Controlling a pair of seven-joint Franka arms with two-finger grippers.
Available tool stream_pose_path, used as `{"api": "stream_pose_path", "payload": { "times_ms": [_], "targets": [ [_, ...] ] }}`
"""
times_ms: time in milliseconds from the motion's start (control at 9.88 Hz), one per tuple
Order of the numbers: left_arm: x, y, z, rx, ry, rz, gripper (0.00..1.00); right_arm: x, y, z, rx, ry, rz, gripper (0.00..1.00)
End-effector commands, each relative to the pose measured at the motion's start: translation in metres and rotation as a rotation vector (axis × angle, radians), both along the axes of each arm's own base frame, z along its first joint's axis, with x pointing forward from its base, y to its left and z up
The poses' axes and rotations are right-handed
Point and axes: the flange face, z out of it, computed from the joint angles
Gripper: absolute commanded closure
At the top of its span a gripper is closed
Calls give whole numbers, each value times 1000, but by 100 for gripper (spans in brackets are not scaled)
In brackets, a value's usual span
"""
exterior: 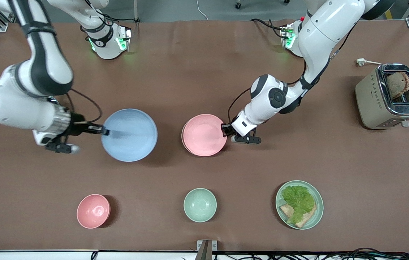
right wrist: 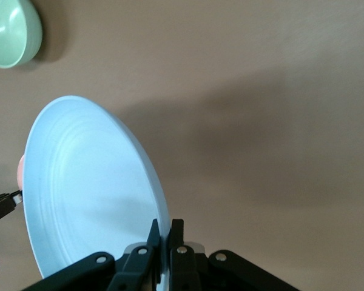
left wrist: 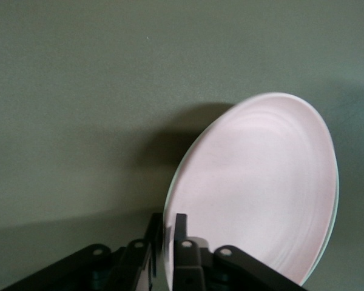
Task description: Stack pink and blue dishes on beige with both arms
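Observation:
The pale pink plate (exterior: 204, 134) (left wrist: 261, 188) lies mid-table on the beige plate, of which only a thin cream rim (exterior: 183, 138) shows at the edge toward the right arm's end. My left gripper (exterior: 227, 130) (left wrist: 167, 227) is shut on the pink plate's rim at the opposite edge, one finger above and one below. My right gripper (exterior: 104, 130) (right wrist: 165, 233) is shut on the rim of the light blue plate (exterior: 129, 134) (right wrist: 91, 194). It holds this plate roughly level above the table, beside the pink plate, and a shadow falls beneath it.
Near the front camera stand a deep pink bowl (exterior: 93, 211), a small mint-green bowl (exterior: 200, 204) (right wrist: 9, 30) and a mint-green plate (exterior: 318, 196) with lettuce and bread. A toaster (exterior: 388, 95) holding bread sits toward the left arm's end.

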Motion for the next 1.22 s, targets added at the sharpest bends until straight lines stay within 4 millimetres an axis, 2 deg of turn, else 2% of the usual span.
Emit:
{"api": "stream_pose_path", "payload": {
  "times_ms": [0,203,304,506,709,810,911,1013,1114],
  "targets": [
    [0,-3,0,-3,1,21,0,-18,40,-8,-19,-28,-14,99],
    [-2,7,34,15,-48,12,0,-33,81,-34,-11,-55,7,99],
    [-3,22,51,55,-54,4,0,-36,100,-50,1,-52,28,99],
    [14,77,94,217,18,-103,0,-41,144,-88,30,-77,9,99],
    [41,141,157,303,77,-169,0,-50,183,-123,52,-110,-21,98],
    [63,171,190,309,59,-164,0,-56,197,-135,58,-110,-33,98],
    [79,201,237,327,31,-119,0,-67,214,-145,61,-104,-19,98],
    [94,228,277,417,-31,-114,0,-70,220,-148,61,-99,-33,98],
    [101,245,313,472,-47,-109,0,-76,227,-149,60,-93,-28,97]
  ]
}}
